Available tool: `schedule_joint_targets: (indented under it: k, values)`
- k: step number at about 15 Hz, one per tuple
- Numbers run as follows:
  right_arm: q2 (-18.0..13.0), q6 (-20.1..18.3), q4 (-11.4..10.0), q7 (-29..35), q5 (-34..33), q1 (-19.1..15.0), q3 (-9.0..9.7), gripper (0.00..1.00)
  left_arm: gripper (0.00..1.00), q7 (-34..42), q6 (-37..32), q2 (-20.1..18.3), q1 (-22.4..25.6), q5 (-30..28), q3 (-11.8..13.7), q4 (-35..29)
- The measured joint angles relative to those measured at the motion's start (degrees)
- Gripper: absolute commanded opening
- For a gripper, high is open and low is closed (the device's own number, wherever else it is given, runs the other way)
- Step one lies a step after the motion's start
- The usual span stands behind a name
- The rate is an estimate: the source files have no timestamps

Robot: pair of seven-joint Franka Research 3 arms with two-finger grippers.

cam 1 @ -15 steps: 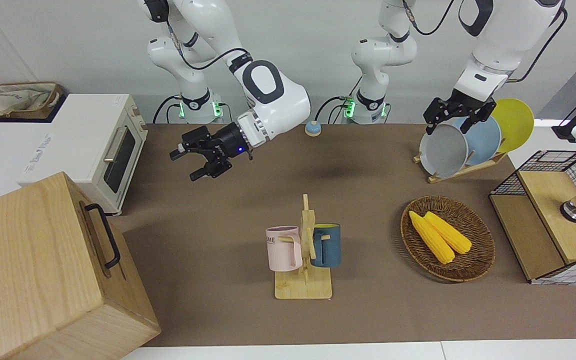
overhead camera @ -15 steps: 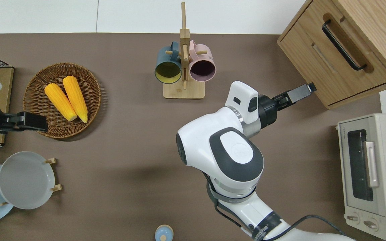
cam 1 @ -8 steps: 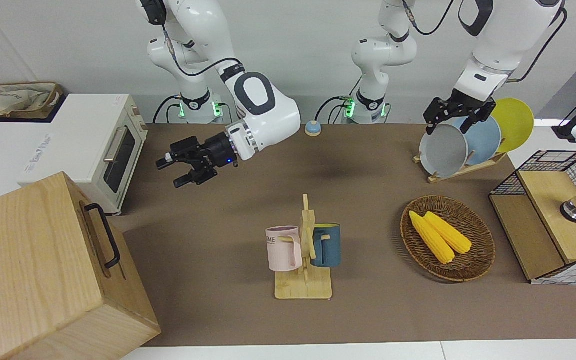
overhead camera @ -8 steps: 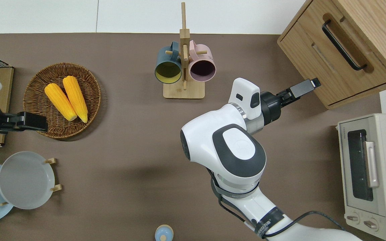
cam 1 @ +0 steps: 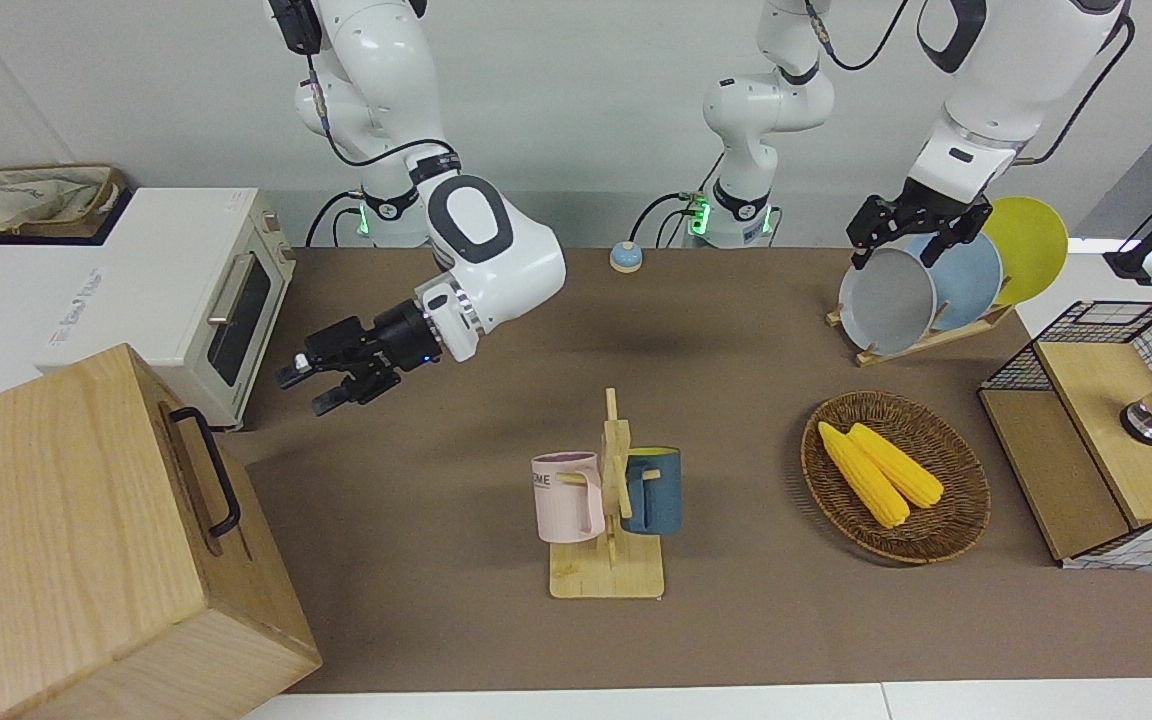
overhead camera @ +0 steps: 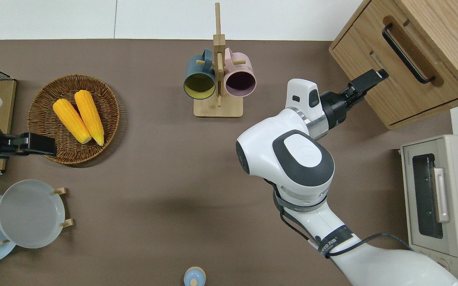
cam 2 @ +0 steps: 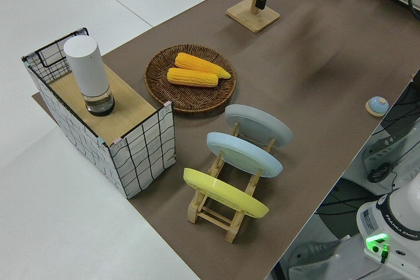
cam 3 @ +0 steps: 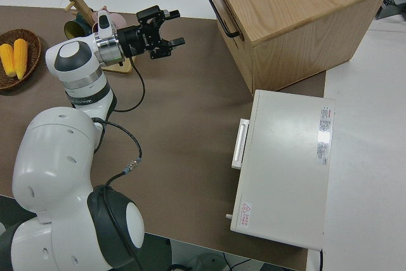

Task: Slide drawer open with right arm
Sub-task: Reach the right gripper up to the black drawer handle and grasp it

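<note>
The pale-wood cabinet (cam 1: 66, 520) stands at the right arm's end of the table. Its drawer (overhead camera: 408, 79) is shut, with a black bar handle (overhead camera: 406, 53) on its front; the handle also shows in the front view (cam 1: 219, 478) and the right side view (cam 3: 219, 14). My right gripper (cam 1: 311, 385) is open and empty. It points at the drawer front, and in the overhead view (overhead camera: 372, 77) it hangs at that front's edge, short of the handle. The right side view shows its two fingers spread (cam 3: 172, 27). My left arm is parked, its gripper (cam 1: 896, 240) open.
A white toaster oven (overhead camera: 435, 198) stands beside the cabinet, nearer to the robots. A mug tree (cam 1: 608, 500) with two mugs stands mid-table. A basket (cam 1: 966, 500) with corn, a plate rack (cam 1: 926, 285) and a wire-mesh shelf (cam 1: 1106, 440) are toward the left arm's end.
My right gripper has moved away from the robots and toward the cabinet, closing on the drawer front. It stayed open. The left arm has not moved.
</note>
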Motion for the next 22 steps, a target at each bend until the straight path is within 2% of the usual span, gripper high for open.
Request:
schedule_joint_targets:
  k: [4,6,10,16,22]
  values:
    - [0.44,5.8,0.01,-0.73,-3.45,-0.02,-5.17,0.983,1.0,0.0,0.0,0.0,0.0,0.0,0.0,0.0]
    - [0.78,7.1,0.02,-0.77,-5.63,-0.06,-6.82,0.983,1.0,0.0,0.0,0.0,0.0,0.0,0.0,0.0]
    - [2.01,7.2,0.12,0.46,-8.11,-0.05,-7.62,0.983,1.0,0.0,0.0,0.0,0.0,0.0,0.0,0.0]
    - [4.52,7.2,0.14,8.02,-10.0,0.0,-8.19,0.983,1.0,0.0,0.0,0.0,0.0,0.0,0.0,0.0]
    - [6.08,7.41,0.58,14.81,-10.25,-0.01,-10.66,0.958,1.0,0.0,0.0,0.0,0.0,0.0,0.0,0.0]
